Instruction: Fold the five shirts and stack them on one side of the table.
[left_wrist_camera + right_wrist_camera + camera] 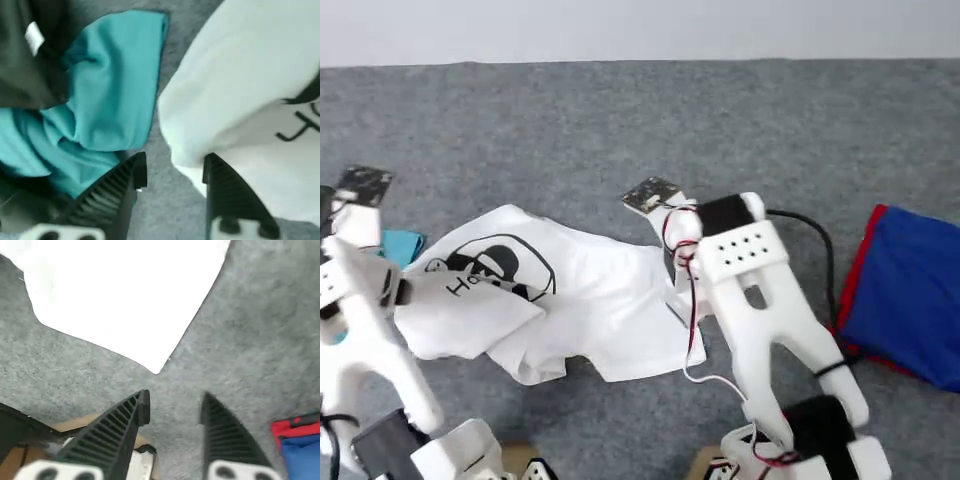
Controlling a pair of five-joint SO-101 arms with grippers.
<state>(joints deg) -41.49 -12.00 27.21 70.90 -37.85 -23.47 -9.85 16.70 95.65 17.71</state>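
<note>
White printed shirt lies rumpled and unfolded at centre-left of the high view on the grey felt table, with a teal shirt at the left edge and a blue red-trimmed shirt at the right. Left gripper is spread wide and empty at the white shirt's edge, with teal cloth just beside it; right gripper also gapes empty over bare felt just off a shirt corner. Step looks like flattening: each should pinch a hem corner and pull outward evenly, and the left must avoid the teal.
</note>
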